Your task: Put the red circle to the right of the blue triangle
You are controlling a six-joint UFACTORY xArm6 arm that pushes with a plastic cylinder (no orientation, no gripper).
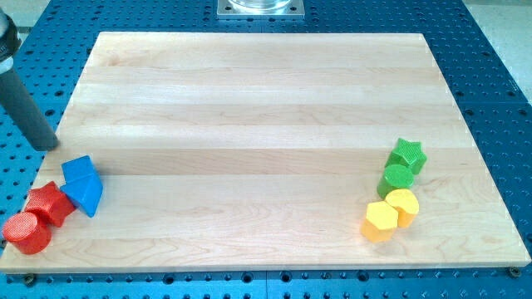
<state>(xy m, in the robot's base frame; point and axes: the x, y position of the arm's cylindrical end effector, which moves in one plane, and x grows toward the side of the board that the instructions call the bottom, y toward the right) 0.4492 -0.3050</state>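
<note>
A: Now, where does the rod stand?

B: The dark rod enters from the view's upper left corner. My tip (48,145) sits at the left edge of the wooden board (258,108), just off it or on its very margin; I cannot tell which. It is above the blue triangle (82,184) in the view and a little to its left, near but not touching.

A: State of the fingers?

B: Not applicable. The arm ends in a plain rod. It has no fingers, so nothing is wide, narrow or holding.

A: Location of the red circle?

B: The red circle (27,232) lies in the board's lower left corner, at the very edge. A red star (50,203) touches it on the upper right. The blue triangle touches the star on that block's right side. So the circle is to the left of and below the triangle, with the star between them.

A: Other items?

B: Four blocks cluster near the view's right edge, well apart from the tip. A green star (408,154) sits on top, a green circle (396,179) just below it, then a yellow heart (403,204) and a yellow hexagon (381,221). The board rests on a blue perforated table (490,75).
</note>
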